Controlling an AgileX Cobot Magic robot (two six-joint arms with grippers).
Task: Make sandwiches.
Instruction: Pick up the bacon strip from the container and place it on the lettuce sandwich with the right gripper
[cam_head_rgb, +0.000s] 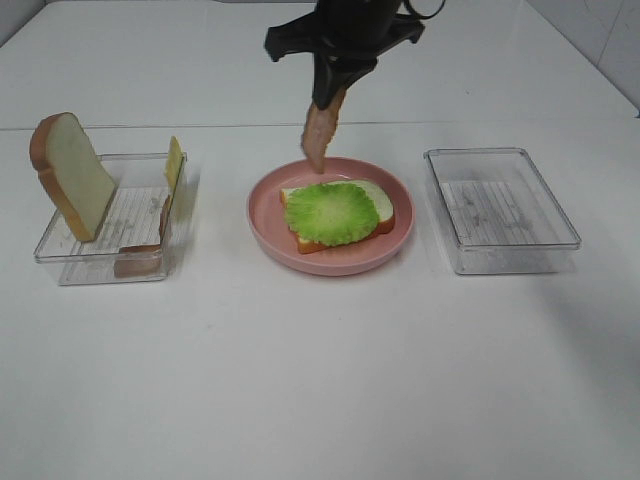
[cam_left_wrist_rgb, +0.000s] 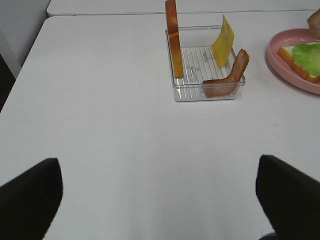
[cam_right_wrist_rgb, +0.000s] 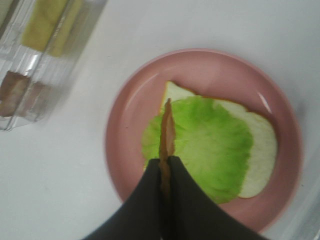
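Observation:
On the pink plate (cam_head_rgb: 270, 232) lies a white bread slice (cam_head_rgb: 380, 202) topped with ruffled green lettuce (cam_head_rgb: 330, 212). My right gripper (cam_head_rgb: 330, 95) hangs above the plate's far edge, shut on a brown bacon strip (cam_head_rgb: 321, 135) that dangles down; the right wrist view shows the strip (cam_right_wrist_rgb: 166, 135) over the lettuce (cam_right_wrist_rgb: 210, 147). In the left clear tray (cam_head_rgb: 60, 262) a second bread slice (cam_head_rgb: 72, 175) leans upright, with yellow cheese (cam_head_rgb: 173, 162) and another bacon strip (cam_head_rgb: 140, 258). My left gripper (cam_left_wrist_rgb: 160, 200) stands open over bare table, well short of that tray (cam_left_wrist_rgb: 200, 95).
An empty clear tray (cam_head_rgb: 500, 210) sits to the right of the plate. White table (cam_head_rgb: 320, 380) stretches toward the front. A seam in the table runs behind the trays.

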